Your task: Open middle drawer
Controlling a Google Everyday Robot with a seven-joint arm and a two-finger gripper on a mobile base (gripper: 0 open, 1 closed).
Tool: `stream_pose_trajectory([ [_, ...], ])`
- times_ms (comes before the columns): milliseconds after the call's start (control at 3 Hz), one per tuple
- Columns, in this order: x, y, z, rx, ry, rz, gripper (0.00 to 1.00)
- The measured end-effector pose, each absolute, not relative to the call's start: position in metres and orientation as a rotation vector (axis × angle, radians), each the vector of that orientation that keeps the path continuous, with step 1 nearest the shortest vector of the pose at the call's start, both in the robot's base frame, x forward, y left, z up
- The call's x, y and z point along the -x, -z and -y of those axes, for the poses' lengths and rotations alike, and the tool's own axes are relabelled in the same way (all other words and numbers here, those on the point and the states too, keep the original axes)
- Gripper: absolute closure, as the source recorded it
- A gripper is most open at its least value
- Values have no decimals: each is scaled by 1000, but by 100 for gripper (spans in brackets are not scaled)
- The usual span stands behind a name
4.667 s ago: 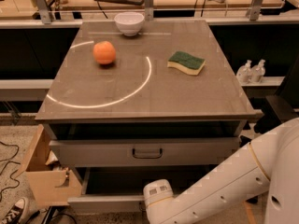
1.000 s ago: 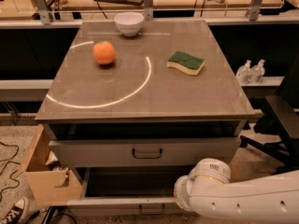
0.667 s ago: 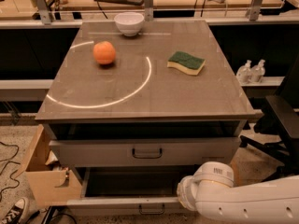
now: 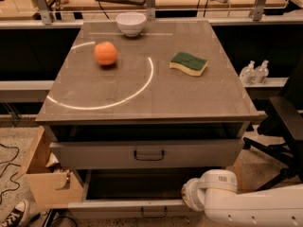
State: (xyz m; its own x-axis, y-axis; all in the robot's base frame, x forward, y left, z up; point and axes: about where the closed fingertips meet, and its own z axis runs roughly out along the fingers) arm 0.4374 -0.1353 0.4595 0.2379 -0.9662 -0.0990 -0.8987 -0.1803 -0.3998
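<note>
Jaws seemingly hidden low right — middle drawer (image 4: 113, 207) open, low grey front.

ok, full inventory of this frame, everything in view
bowl: 1, white, back of cabinet top
orange: 1, orange, left on top
sponge: 1, green over yellow, right on top
cabinet top: 1, grey, white arc marked on it
top drawer: 1, grey, tall front, under the top
middle drawer: 1, grey, pulled out, below top drawer
cardboard box: 1, brown, floor left
sneaker: 1, black and white, bottom left corner
bottles: 2, pale, ledge right of cabinet
chair: 1, black, right edge
robot arm: 1, white, bottom right, end near middle drawer front
gripper: mostly hidden
</note>
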Motion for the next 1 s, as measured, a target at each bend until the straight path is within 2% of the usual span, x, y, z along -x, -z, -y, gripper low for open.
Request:
stream_pose_trajectory([
  [1000, -460, -423, 129, 2158, 266, -1696, 100],
])
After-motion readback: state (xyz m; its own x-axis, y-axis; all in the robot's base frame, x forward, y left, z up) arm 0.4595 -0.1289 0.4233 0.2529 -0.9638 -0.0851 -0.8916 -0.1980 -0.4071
